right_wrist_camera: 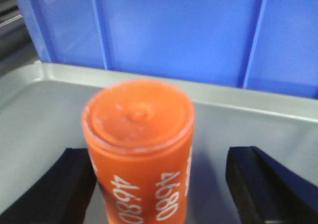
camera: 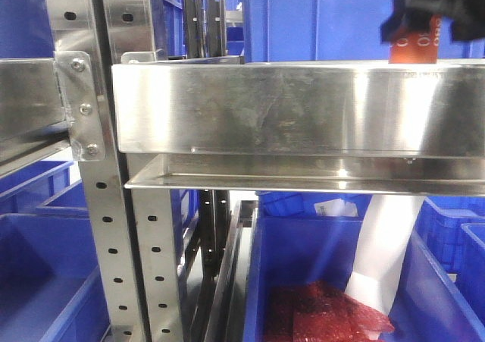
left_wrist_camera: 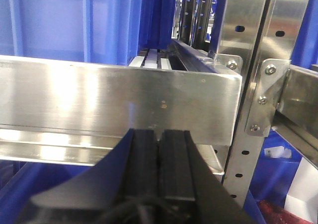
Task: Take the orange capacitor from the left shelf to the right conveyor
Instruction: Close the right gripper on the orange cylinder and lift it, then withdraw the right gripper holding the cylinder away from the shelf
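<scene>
While the right gripper (camera: 424, 32) hung at the upper right of the front-facing view, the orange capacitor (camera: 413, 50) showed between its black parts, rising just above the top edge of the steel shelf (camera: 288, 111). The shelf's brushed steel front rail ran across the frame. Below it sat a blue bin (camera: 318, 274) holding red material (camera: 326, 315) and a white sheet (camera: 386, 243).

From the left wrist, the left gripper (left_wrist_camera: 159, 154) was clenched with its black pads pressed together on nothing, close in front of another rail. A perforated upright (left_wrist_camera: 248, 149) with bolted brackets stood just to the side of the rail's end.

From the right wrist, the capacitor stood upright on the shelf's grey metal floor with its white "4680" print facing the camera. The gripper was spread wide around it. One finger (right_wrist_camera: 74, 184) lay just beside the can, though contact could not be judged. The other finger (right_wrist_camera: 263, 184) stood well apart, with bare floor between. A raised rim and a blue wall (right_wrist_camera: 189, 30) closed off the back.
</scene>
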